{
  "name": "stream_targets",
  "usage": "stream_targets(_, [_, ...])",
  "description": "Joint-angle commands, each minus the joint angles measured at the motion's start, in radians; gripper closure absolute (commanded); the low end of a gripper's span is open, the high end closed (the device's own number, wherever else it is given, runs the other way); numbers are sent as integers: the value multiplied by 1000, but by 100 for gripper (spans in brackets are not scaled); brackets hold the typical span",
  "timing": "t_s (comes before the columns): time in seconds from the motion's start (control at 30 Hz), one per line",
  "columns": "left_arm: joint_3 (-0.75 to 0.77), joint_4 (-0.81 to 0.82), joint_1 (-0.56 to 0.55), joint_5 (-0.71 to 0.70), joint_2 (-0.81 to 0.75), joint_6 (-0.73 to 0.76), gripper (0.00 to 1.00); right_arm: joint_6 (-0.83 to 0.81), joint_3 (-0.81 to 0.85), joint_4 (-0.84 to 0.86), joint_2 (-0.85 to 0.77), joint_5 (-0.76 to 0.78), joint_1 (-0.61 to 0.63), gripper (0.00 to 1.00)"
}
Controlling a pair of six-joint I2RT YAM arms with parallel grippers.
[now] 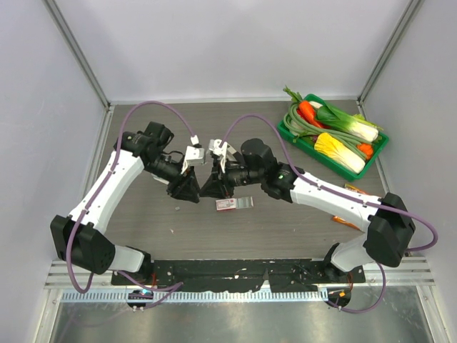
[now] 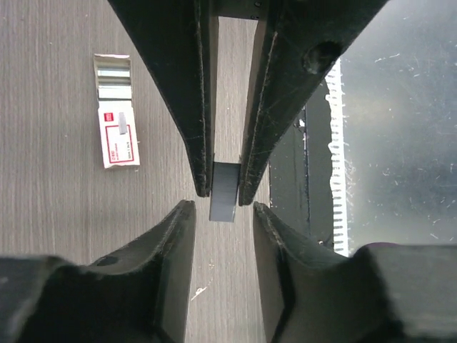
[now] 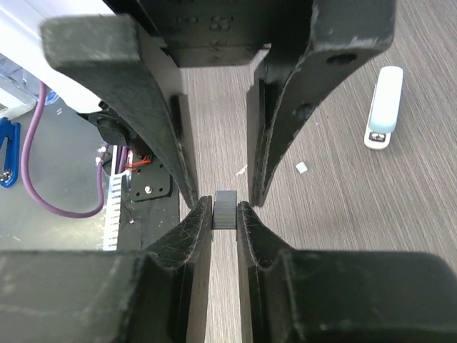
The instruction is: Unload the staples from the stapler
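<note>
Right pincer (image 3: 224, 209) fills the bottom of its own wrist view, both pads pressed flat against the staples (image 3: 225, 214) — a short dark-grey strip seen end-on. Left pincer (image 2: 223, 209) faces it tip to tip. Its fingers (image 2: 178, 221) stand apart, one on either side of the strip's end, with a thin gap on each flank and no contact.

Stapler (image 3: 383, 107): pale blue-grey, lying at the upper right of the right wrist view, well apart from both pincers, with open grey wood-grain counter (image 3: 335, 214) all round it. Small white scrap (image 3: 301, 168) lies on the counter between stapler and pincers.

Pink-and-white box (image 2: 119, 143) sits at the upper left of the left wrist view, one end open. In the overhead view it lies just below and right of the pincer tips, near but apart.

Overhead: the pincers meet left of centre. Green basket (image 1: 307, 146) of vegetables (image 1: 350, 126) is tucked into the upper right corner, well away. Pale walls (image 1: 43, 107) close the left, back and right edges of the counter. Black base plate (image 1: 235, 273) runs along the bottom edge — a wide band of open counter lies between it and the box. Behind the arms, the upper middle of the counter runs open up to the back wall.
</note>
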Motion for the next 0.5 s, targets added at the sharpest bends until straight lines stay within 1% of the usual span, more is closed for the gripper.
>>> stream_targets(0.0, [0,-41,-1,-38,-37,-194,53,-20,12,-57,-53,71,7,99])
stream_targets(0.03, [-5,44,-3,-79,-40,-243,50,-23,5,-69,-57,95,7,99])
stream_targets(0.1, [-14,111,-3,-124,-46,-347,45,-28,-8,-100,-69,174,6,99])
stream_targets(0.13, [-17,167,-3,-144,-47,-375,41,-23,-27,-105,-75,198,6,99])
stream_targets(0.17, [-19,188,-3,-182,-44,-398,40,-16,-38,-106,-87,270,7,99])
stream_targets(0.23, [-22,244,-1,-210,-41,-452,38,9,-73,-108,-103,338,7,99])
stream_targets(0.27, [-29,258,-3,-233,-40,-466,32,20,-87,-106,-118,425,6,99])
stream_targets(0.33, [-34,309,-3,-259,-27,-524,30,40,-126,-108,-129,540,7,99])
stream_targets(0.37, [-40,318,-3,-277,-21,-535,30,49,-140,-111,-138,656,6,99])
stream_targets(0.47, [-54,376,-3,-322,-9,-602,31,84,-198,-96,-146,804,6,99])
